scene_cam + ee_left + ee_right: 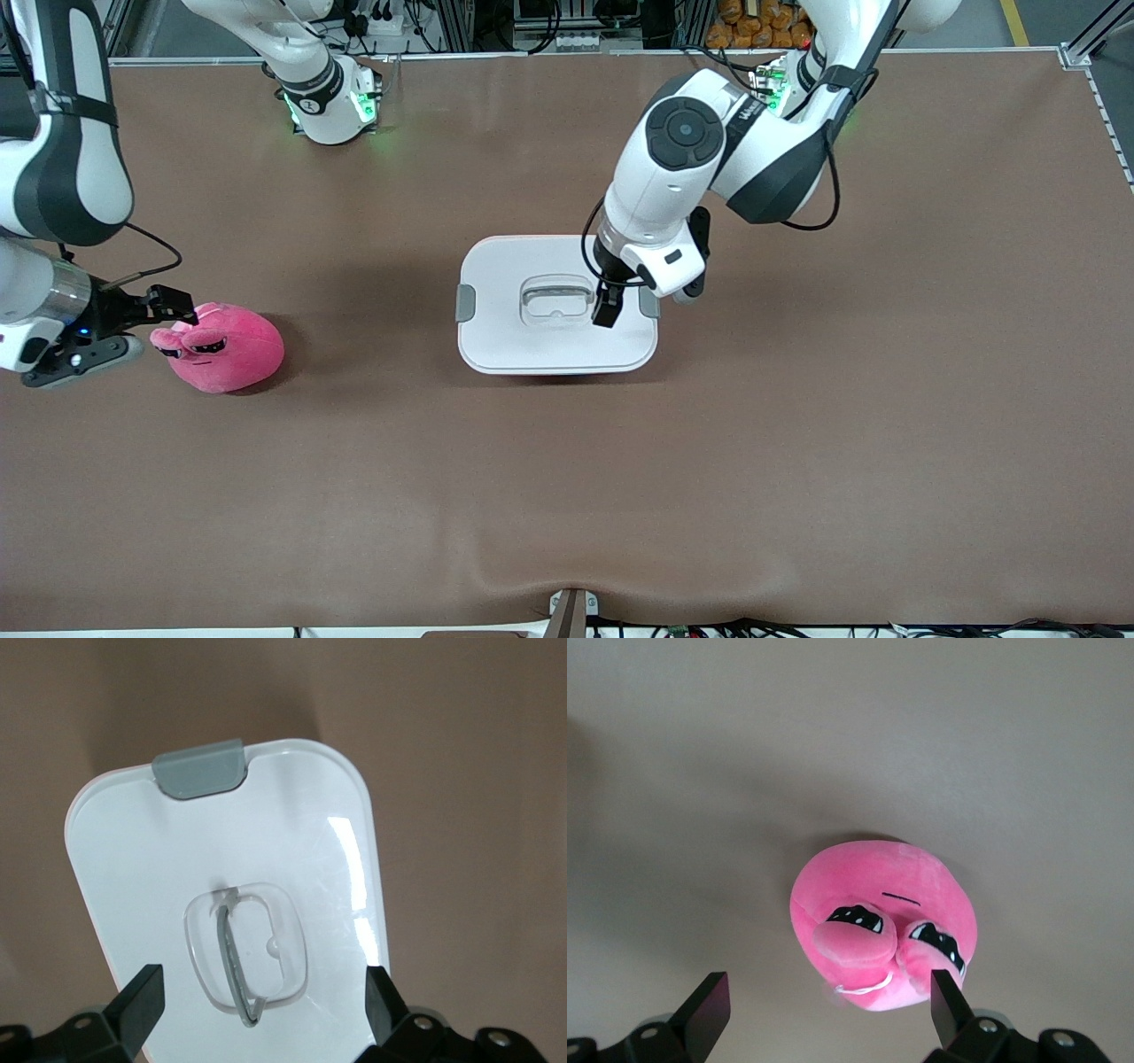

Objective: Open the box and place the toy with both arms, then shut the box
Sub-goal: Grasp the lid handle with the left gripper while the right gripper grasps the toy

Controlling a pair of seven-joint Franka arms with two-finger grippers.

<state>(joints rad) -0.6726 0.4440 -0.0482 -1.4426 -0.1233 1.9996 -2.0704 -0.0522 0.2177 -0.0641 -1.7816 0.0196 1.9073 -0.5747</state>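
The left arm (709, 151) reaches down from its base at the top of the front view, elbow bent, its wrist turned downward over the box (556, 303). The left gripper (607, 308) hangs over the white lid (221, 895), just at the edge of the clear recessed handle (555, 299); from the handle, it sits at about 3 o'clock in the front view. In the left wrist view its fingers (142, 1001) stand wide apart, one on each side of the handle (246, 952), with nothing between them but the lid below. A grey clip (199, 769) shows at one short end of the lid, and the front view shows a second clip (465, 303) at the end toward the right arm.

The box sits closed near the middle of the brown table (797, 443).

The right arm (62, 177) comes in from the edge of the front view, forearm nearly level. The right gripper (164, 312) is well above the toy (221, 346). In the right wrist view its fingers (709, 1005) are spread wide, the toy (881, 921) lying between and ahead of them, unheld.

The toy rests on the table toward the right arm's end, at roughly 9 o'clock from the box and well apart from it.

Small lettering on the left arm's wrist band is too small to read.
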